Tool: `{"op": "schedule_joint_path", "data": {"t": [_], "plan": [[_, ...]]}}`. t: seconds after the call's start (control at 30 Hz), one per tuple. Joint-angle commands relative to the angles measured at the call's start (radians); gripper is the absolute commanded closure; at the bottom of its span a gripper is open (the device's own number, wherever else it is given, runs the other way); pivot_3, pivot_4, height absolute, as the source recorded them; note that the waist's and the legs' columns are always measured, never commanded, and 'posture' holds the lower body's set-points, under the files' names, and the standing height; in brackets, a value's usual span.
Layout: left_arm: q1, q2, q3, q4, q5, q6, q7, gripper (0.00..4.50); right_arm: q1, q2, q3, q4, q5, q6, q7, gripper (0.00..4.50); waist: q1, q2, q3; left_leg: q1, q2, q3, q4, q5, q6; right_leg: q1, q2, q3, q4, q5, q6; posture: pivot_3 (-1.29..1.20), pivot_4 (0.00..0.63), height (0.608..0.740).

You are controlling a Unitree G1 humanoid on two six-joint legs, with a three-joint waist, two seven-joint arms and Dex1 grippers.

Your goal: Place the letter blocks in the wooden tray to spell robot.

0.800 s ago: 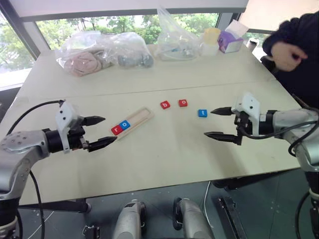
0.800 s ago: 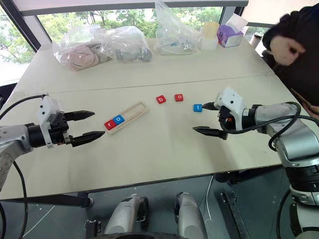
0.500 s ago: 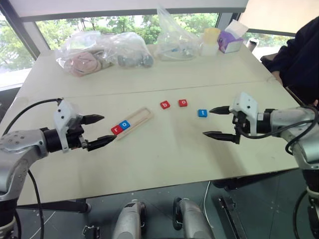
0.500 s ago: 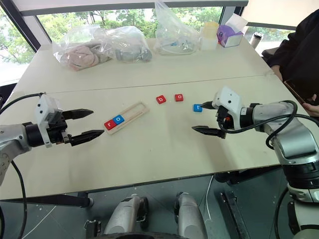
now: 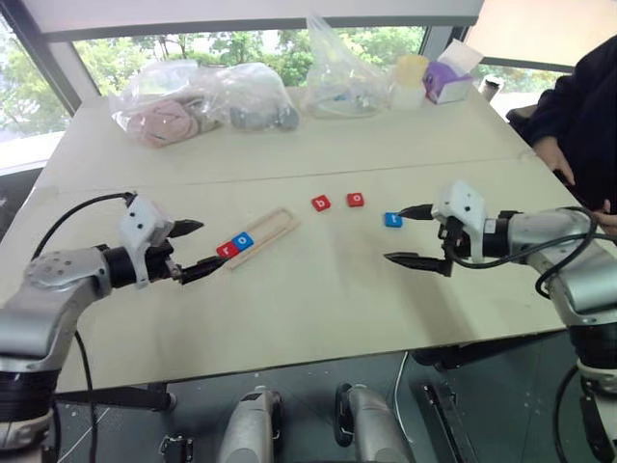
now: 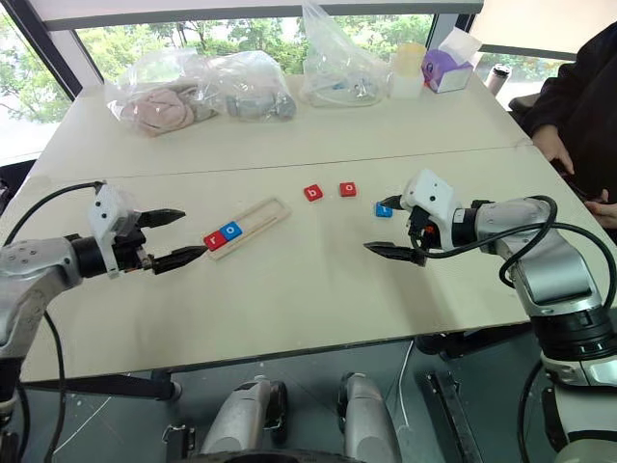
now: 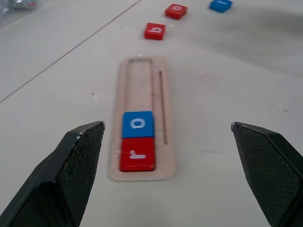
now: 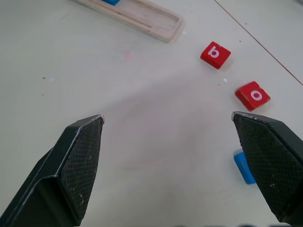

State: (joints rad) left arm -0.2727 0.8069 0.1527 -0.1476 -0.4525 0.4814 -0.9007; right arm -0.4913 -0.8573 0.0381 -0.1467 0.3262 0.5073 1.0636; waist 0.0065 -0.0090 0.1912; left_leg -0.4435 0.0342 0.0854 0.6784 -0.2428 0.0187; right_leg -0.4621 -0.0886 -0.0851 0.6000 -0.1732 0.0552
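Both grippers nearer; two blocks (image 7: 138,140) trayed, three (image 5: 353,201) loose.

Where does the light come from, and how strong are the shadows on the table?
Left eye view: daylight enters through the windows behind the table, and no hard shadows fall on its top. Left wrist view: the tray and the r tile cast only thin, soft shadows; a broad dim patch lies around the far blue tile.

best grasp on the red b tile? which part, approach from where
Take the red b tile across two opposite side edges, coming from straight above. It lies flat on the table, so only its thin edges offer purchase. It sits apart from the red o tile and the wooden tray, so there looks to be finger room.
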Motion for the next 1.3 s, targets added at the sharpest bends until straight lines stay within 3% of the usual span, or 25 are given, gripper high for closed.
{"op": "schedule_joint_path", "data": {"t": [0.03,0.63,1.3], "plan": [[-0.046,-0.028,-0.040,0.095,0.053,-0.074,-0.008,0.00,0.005,0.000,-0.011,-0.040,-0.005,-0.012,-0.013,0.05,0.005,0.000,0.000,0.000,0.000,0.000,0.000,0.000,0.000,0.000,0.000,0.000,0.000,0.000,0.000,0.00,0.150,0.725],[-0.203,-0.158,-0.149,0.540,0.203,-0.329,-0.110,0.00,0.098,0.004,-0.035,-0.154,0.007,0.033,-0.082,0.05,0.007,0.000,0.000,0.000,0.000,0.000,0.003,0.000,0.000,0.000,-0.001,0.000,0.003,0.001,0.001,0.00,0.150,0.725],[-0.194,-0.188,-0.180,0.576,0.254,-0.382,-0.146,0.00,0.111,0.004,-0.025,-0.178,0.005,0.043,-0.102,0.05,0.007,-0.001,-0.001,0.001,0.000,0.000,0.005,0.000,0.001,0.001,-0.001,0.000,0.006,0.001,0.001,0.00,0.150,0.725]]}}
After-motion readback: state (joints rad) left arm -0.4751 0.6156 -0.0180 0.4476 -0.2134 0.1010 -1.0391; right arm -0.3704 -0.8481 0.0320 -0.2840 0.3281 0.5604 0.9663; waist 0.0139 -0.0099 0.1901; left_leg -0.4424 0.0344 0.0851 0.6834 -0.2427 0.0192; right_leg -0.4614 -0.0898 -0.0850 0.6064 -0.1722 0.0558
